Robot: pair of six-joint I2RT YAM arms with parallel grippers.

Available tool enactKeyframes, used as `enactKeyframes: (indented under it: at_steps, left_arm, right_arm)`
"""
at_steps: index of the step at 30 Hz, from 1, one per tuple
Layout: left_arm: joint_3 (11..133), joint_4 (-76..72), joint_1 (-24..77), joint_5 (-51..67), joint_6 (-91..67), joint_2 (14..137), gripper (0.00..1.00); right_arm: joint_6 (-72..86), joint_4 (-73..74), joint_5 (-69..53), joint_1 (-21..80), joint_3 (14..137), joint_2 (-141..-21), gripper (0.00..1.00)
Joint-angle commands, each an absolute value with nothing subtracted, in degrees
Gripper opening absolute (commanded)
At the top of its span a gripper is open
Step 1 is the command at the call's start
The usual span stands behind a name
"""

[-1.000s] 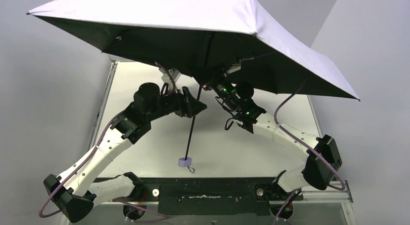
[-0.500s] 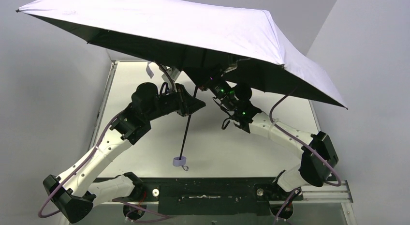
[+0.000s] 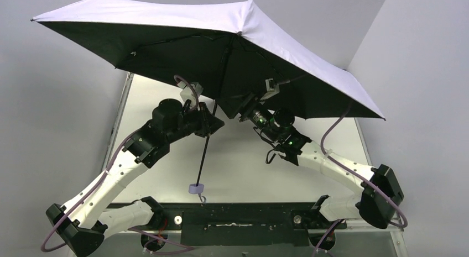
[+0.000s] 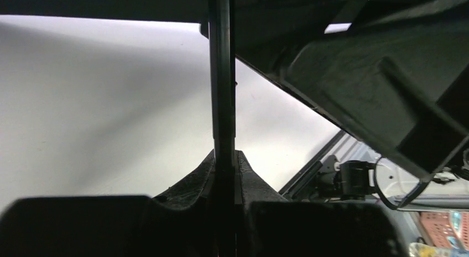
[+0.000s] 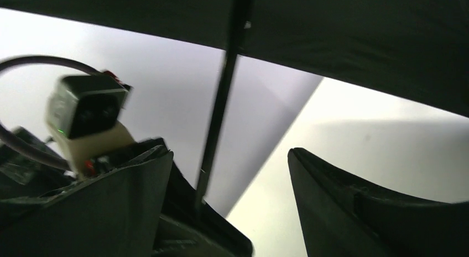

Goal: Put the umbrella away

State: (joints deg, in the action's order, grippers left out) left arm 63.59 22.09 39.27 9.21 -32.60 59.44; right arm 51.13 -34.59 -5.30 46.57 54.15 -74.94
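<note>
The umbrella (image 3: 166,19) is spread open above the table, pale lavender on top and black underneath. Its thin black shaft (image 3: 203,152) slants down to the small lavender handle (image 3: 196,188), which hangs just above the table's near edge. My left gripper (image 3: 212,126) is shut on the shaft; in the left wrist view the shaft (image 4: 222,74) rises straight out of the left gripper (image 4: 224,157). Under the canopy, my right gripper (image 3: 243,109) stands open. In the right wrist view the shaft (image 5: 221,113) crosses the gap of the right gripper (image 5: 227,163), touching neither finger.
The white table (image 3: 249,163) lies below, with a black rail (image 3: 238,218) along its near edge. The canopy overhangs the table's back and both sides, close to the grey walls. Purple cables (image 3: 332,121) loop off both arms.
My left gripper has shut on the shaft and my right gripper has opened and let go. The canopy has tipped and swung left, and the handle has drifted left.
</note>
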Motion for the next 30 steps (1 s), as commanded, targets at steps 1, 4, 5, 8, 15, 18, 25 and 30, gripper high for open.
enactKeyframes:
  at_steps: [1, 4, 5, 8, 15, 18, 25, 30]
  left_arm:
    - [65.2, 22.4, 40.8, 3.3, -29.1, 58.6, 0.00]
    - [67.0, 24.7, 42.5, -0.1, -27.3, 59.5, 0.00]
    - [67.8, 25.6, 43.1, -1.7, -26.5, 59.9, 0.00]
    - [70.4, 29.0, 45.3, -6.3, -24.2, 61.5, 0.00]
    - [72.6, 31.3, 50.0, -11.9, -22.8, 66.4, 0.00]
    - [72.6, 31.0, 51.5, -13.7, -23.6, 68.0, 0.00]
    - [72.9, 29.3, 51.6, -14.9, -25.9, 68.8, 0.00]
    - [75.2, 30.1, 51.7, -15.4, -26.1, 70.1, 0.00]
  right_arm:
    - [44.9, -32.3, -0.8, 46.5, 50.3, -69.6, 0.80]
    - [43.9, -30.6, 1.5, 46.5, 47.4, -66.8, 0.81]
    - [43.5, -30.0, 2.3, 46.4, 46.6, -65.9, 0.81]
    - [42.2, -27.4, 3.8, 46.4, 44.7, -63.3, 0.82]
    - [42.6, -22.9, 6.1, 46.1, 40.5, -57.4, 0.83]
    - [43.0, -19.3, 9.9, 46.2, 37.4, -53.4, 0.84]
    - [40.6, -9.6, 16.4, 46.0, 29.0, -44.7, 0.85]
    - [36.0, -9.4, 16.9, 46.0, 24.2, -43.1, 0.85]
